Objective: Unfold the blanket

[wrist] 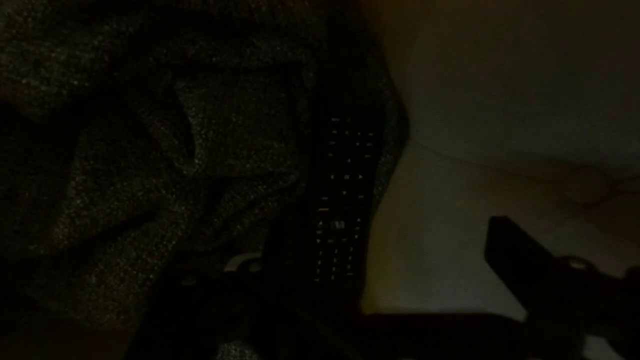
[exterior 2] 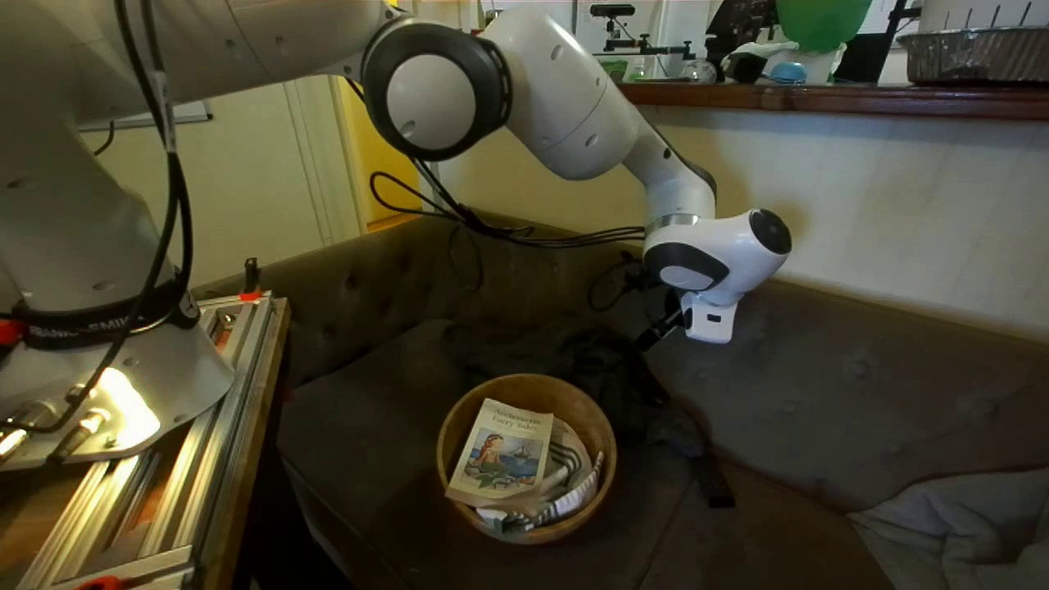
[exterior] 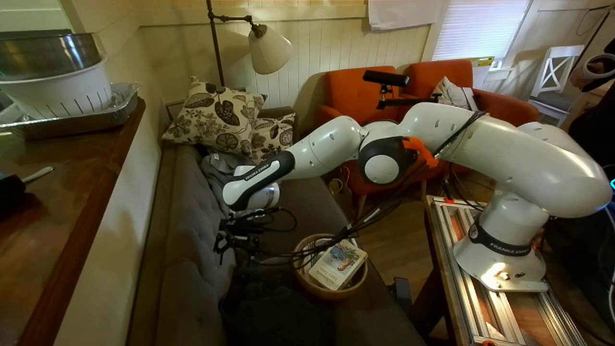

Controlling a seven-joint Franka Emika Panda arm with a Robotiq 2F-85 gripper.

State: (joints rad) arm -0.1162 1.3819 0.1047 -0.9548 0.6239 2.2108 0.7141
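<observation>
as blanket (exterior 2: 602, 360) lies bunched, lengthwise along backrest (exterior 2: 828, 385)

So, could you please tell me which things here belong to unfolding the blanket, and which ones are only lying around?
For the job:
blanket
tool

Only lying around:
remote
basket
book
pillows
grey cloth

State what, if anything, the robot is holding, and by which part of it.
Nothing is held: the black end effector stands open; the crumpled charcoal cloth blanket lies ungripped.
</observation>
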